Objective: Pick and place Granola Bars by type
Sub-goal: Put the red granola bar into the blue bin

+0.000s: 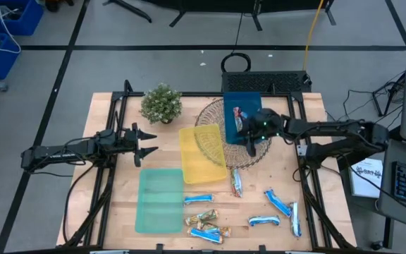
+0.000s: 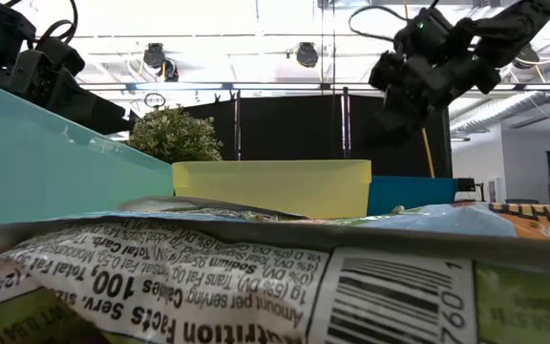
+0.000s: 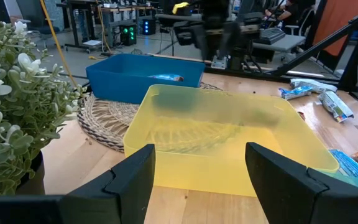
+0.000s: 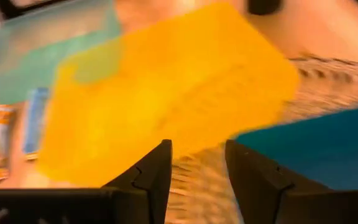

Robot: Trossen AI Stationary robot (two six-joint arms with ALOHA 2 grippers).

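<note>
My right gripper (image 1: 251, 144) hung over the edge of the flat rectangular blue plastic tray (image 1: 235, 106), which sat on a round woven wicker mat (image 1: 273, 149). Its fingers (image 4: 151, 171) stood partly apart with nothing between them. One blue-and-red wrapped granola bar (image 1: 239, 114) lay inside that blue tray. My left gripper (image 1: 146, 143) waited beside the small potted green plant (image 1: 161, 104), jaws wide and empty. The translucent yellow plastic tray (image 1: 201, 153) and pale green plastic tray (image 1: 159, 200) held nothing. The remaining shiny-wrapped granola bars (image 1: 206, 226) lay scattered on the wooden table (image 1: 104, 204) near its front edge.
</note>
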